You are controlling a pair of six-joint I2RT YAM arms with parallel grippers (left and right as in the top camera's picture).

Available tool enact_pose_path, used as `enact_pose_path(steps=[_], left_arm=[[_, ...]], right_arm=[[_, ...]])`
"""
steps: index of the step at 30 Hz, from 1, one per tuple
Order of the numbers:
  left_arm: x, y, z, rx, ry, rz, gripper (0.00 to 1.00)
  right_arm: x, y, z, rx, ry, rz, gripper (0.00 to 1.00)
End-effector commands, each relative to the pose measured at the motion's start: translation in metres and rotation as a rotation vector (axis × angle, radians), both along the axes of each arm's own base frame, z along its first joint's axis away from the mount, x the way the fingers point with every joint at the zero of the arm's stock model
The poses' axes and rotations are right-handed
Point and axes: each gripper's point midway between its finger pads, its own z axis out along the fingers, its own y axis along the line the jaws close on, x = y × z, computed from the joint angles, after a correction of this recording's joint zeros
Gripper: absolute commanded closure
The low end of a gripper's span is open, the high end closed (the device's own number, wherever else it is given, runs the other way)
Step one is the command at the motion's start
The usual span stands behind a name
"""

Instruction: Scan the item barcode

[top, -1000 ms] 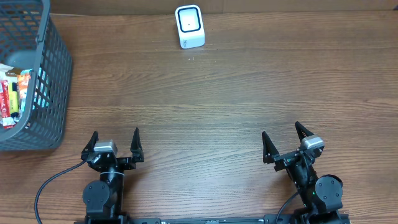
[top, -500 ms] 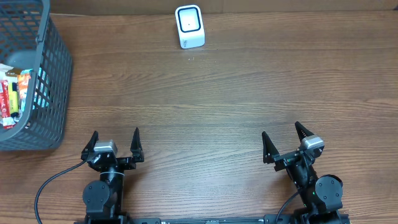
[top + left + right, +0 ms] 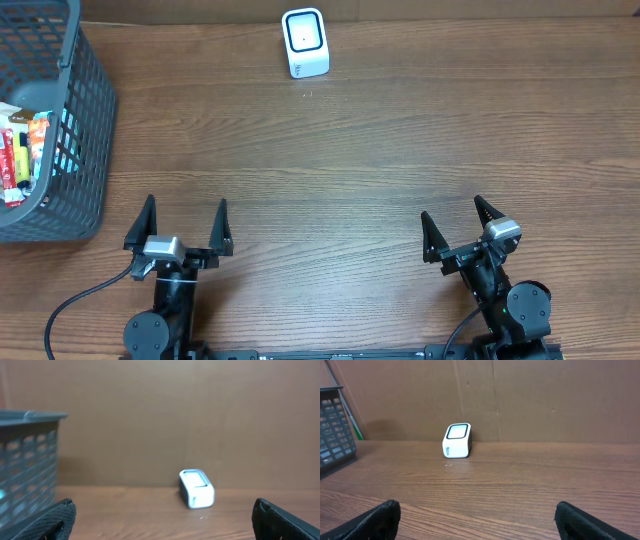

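Brown wooden table (image 3: 350,150), left gripper (image 3: 186,204) and right gripper (image 3: 451,208) gaping empty; they might snag the grey plastic mesh basket (image 3: 90,130).

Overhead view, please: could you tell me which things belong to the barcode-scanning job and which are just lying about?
For the job:
white scanner
basket holding packaged items
left gripper and right gripper, both open

Lying about:
black cable
cardboard backdrop
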Motion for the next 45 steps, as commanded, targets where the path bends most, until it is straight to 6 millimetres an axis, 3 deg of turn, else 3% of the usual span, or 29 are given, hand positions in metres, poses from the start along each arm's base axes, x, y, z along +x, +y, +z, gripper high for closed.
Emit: enact_pose_path(steps=[1, 5, 7, 16, 23, 30, 36, 40, 45], left_arm=[[-0.012, -0.016, 0.035, -0.011, -0.076, -0.096, 0.0], [-0.022, -0.017, 0.063, -0.019, -0.135, -0.106, 0.0], [-0.034, -0.019, 0.09, -0.011, -0.195, -0.119, 0.0], [-0.087, -0.021, 0.18, 0.009, -0.39, -0.124, 0.0], [-0.106, -0.02, 0.234, 0.032, -0.311, -0.11, 0.0], [-0.101, -0.036, 0.3, 0.167, -0.106, -0.169, 0.0], [-0.072, -0.035, 0.317, 0.236, 0.2, -0.179, 0.0], [-0.043, -0.035, 0.306, 0.229, 0.389, -0.202, 0.0], [-0.01, -0.03, 0.286, 0.222, 0.496, -0.188, 0.0]], right_arm=[[0.0, 0.0, -0.002, 0.004, -0.002, -0.002, 0.0], [0.0, 0.0, -0.002, 0.004, -0.002, -0.002, 0.0], [0.0, 0.0, -0.002, 0.004, -0.002, -0.002, 0.0], [0.0, 0.0, -0.002, 0.004, -0.002, -0.002, 0.0], [0.0, 0.0, -0.002, 0.004, -0.002, -0.002, 0.0], [0.0, 0.0, -0.002, 0.004, -0.002, -0.002, 0.0], [0.0, 0.0, -0.002, 0.004, -0.002, -0.002, 0.0], [0.0, 0.0, -0.002, 0.004, -0.002, -0.002, 0.0], [0.0, 0.0, -0.002, 0.004, -0.002, -0.002, 0.0]])
